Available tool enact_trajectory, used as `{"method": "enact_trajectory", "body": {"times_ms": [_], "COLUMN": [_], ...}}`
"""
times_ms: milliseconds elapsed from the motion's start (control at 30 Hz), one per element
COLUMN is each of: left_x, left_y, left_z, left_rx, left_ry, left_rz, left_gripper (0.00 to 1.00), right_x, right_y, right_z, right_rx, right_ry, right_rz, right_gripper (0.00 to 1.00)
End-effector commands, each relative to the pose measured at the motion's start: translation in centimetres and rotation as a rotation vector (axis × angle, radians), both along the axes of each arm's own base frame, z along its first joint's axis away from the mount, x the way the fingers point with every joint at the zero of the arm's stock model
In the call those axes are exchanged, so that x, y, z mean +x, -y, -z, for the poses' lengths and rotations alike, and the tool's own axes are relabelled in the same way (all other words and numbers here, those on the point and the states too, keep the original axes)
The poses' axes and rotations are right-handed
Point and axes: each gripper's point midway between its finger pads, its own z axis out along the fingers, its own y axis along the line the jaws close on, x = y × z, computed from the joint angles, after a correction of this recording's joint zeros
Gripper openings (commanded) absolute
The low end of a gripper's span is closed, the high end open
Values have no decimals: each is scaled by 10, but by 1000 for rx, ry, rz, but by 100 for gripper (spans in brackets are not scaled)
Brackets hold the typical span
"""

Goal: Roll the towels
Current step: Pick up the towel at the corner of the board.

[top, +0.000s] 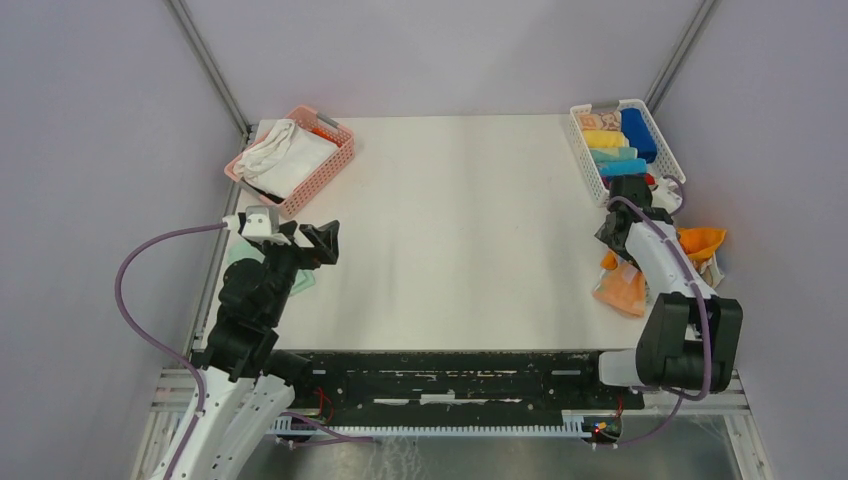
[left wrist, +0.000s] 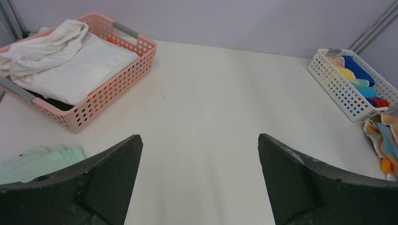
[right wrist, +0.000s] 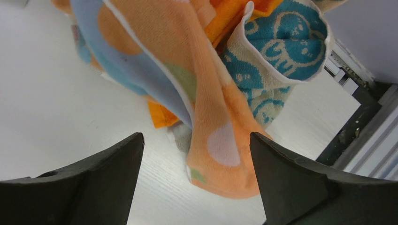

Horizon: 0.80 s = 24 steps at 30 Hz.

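A pile of loose towels (top: 660, 262) lies at the table's right edge, with an orange spotted towel (right wrist: 206, 117) and a teal patterned one (right wrist: 281, 42) in the right wrist view. My right gripper (right wrist: 195, 140) is open just above the orange towel's corner, holding nothing; in the top view the right gripper (top: 622, 192) is over the pile. My left gripper (top: 310, 240) is open and empty above the table's left side, as the left wrist view (left wrist: 199, 140) shows. A folded pale green towel (left wrist: 40, 159) lies at the left edge.
A pink basket (top: 332, 165) with white cloth (top: 280, 155) stands at the back left. A white basket (top: 585, 150) with rolled towels (top: 620, 140) stands at the back right. The table's right edge and metal frame (right wrist: 361, 117) are close to the pile.
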Motion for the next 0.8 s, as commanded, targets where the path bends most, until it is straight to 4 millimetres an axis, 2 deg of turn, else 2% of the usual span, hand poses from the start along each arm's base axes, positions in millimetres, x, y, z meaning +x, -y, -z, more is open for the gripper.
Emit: {"method": "enact_trajectory", "body": {"times_ms": [0,100,267,333,400,433,500,567,600,767], "left_x": [3,5,9,11,13,13,13,13,13,13], "left_y": [1,2,5,8,13,15,19,20,20,20], "left_z": [-6,-2,5,8,10,12,11,11,12,5], "left_rx": [15,22,22,13,2,-4,-11,-10,-9,-24], "left_ry": [27,13,-16,-31,-46,-54,-67,-79,-84,-83], "left_rz": [3,5,12,20,36,43,64,70,69,66], "left_gripper": [99,99,99,99,99,99,99,99,99,99], "right_x": [29,34,28,25,24,25,27,30,31,47], "right_y": [16,25,31,31,31,32,35,37,38,30], "right_z": [10,21,45,49,46,41,24,0,-13,-92], "right_rx": [24,31,44,47,44,38,20,0,-10,-26], "right_ry": [138,126,60,55,53,52,64,94,111,303], "right_rz": [92,119,137,138,128,123,115,99,86,-16], "right_gripper": [89,85,76,67,50,38,19,5,1,1]}}
